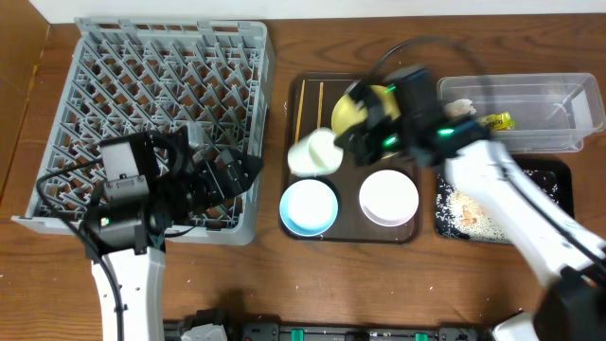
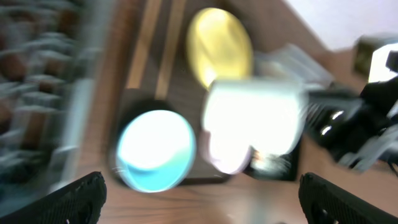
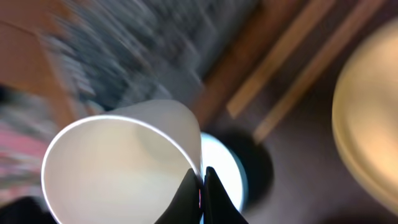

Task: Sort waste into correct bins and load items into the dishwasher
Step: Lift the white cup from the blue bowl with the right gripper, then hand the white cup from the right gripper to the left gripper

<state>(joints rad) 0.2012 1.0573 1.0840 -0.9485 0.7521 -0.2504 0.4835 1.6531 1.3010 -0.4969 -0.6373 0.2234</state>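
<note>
My right gripper (image 3: 202,180) is shut on the rim of the small white cup (image 1: 314,152) and holds it tilted above the left part of the dark brown serving tray (image 1: 295,95). The cup also shows in the left wrist view (image 2: 252,121) and the right wrist view (image 3: 118,162). On the tray lie the pale yellow plate (image 1: 355,109), the light blue bowl (image 1: 309,206), the white bowl (image 1: 388,197) and the chopsticks (image 1: 301,109). My left gripper (image 2: 199,199) is open and empty, over the right edge of the grey dish rack (image 1: 151,114).
The clear tub (image 1: 530,114) at the back right holds the wrapper (image 1: 495,121) and a tissue (image 1: 462,107). The black tray (image 1: 549,185) in front of it holds rice scraps (image 1: 469,210). The right arm (image 1: 502,189) crosses above it.
</note>
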